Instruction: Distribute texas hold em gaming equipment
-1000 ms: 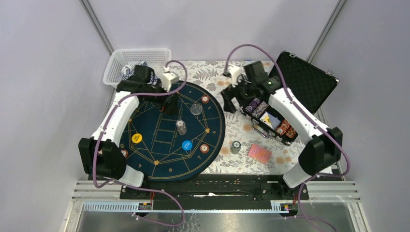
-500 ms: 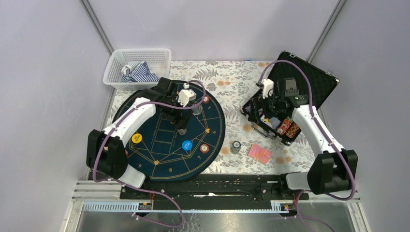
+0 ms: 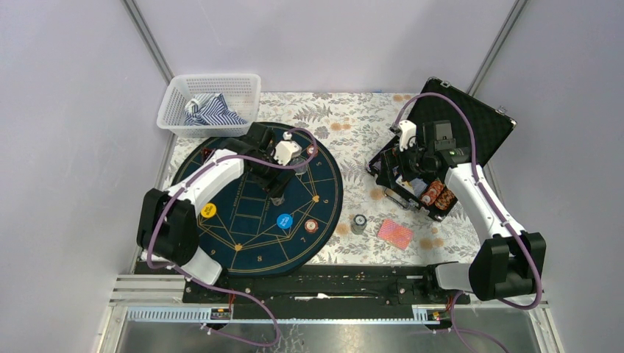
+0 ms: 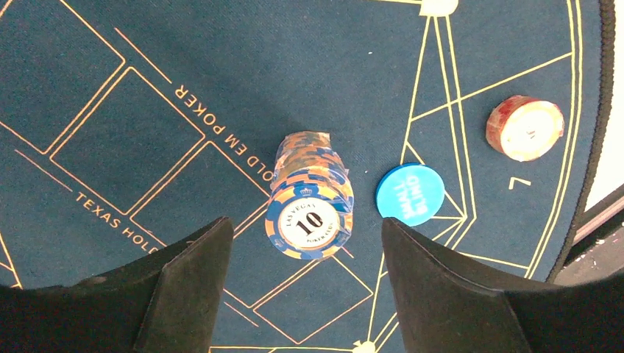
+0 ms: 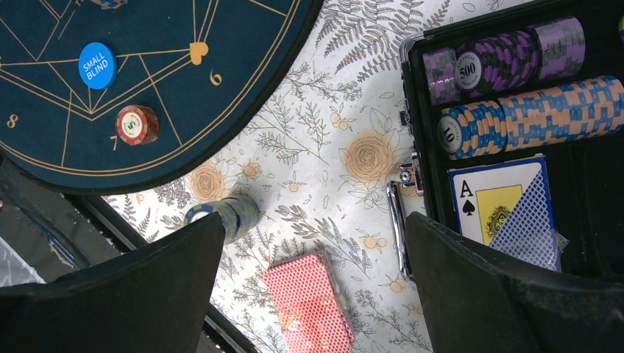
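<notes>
On the dark blue mat stands a blue-and-orange chip stack marked 10. My left gripper is open just above it, one finger on each side with gaps, not touching. Beside the stack lie a blue small-blind disc and a red chip stack. A yellow disc sits at the mat's left. My right gripper hangs open and empty over the tablecloth beside the case. Below it lie a red-backed card deck and a grey-blue chip stack.
The open black case holds purple chips, blue-orange chips and an ace-of-spades deck. A white basket with striped cloth stands at the back left. Another red chip stack sits at the mat's far edge.
My left arm moved a little right and nearer, over the chip stack, and its jaws narrowed a little. The right arm moved right, over the case's front.
</notes>
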Action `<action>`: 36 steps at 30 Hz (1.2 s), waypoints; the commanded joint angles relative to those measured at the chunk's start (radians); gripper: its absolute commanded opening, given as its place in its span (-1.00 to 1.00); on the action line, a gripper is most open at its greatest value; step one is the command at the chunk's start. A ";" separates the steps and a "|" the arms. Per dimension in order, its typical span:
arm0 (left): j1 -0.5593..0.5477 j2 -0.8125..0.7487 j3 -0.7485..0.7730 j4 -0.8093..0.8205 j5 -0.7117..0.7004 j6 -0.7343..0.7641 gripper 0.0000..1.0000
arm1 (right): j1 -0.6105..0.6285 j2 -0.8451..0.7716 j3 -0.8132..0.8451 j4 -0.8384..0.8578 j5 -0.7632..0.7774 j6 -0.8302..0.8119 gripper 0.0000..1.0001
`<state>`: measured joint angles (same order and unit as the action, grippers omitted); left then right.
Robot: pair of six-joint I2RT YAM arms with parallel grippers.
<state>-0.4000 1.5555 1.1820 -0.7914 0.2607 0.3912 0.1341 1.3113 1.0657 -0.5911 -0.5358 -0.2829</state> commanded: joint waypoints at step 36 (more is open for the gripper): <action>-0.125 0.452 0.617 0.031 -0.022 -0.103 -0.13 | -0.017 -0.023 -0.019 0.035 -0.014 -0.014 0.99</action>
<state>-0.4866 1.9404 1.7111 -0.8207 0.2512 0.3389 0.1230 1.3117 1.0508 -0.5812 -0.5434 -0.2836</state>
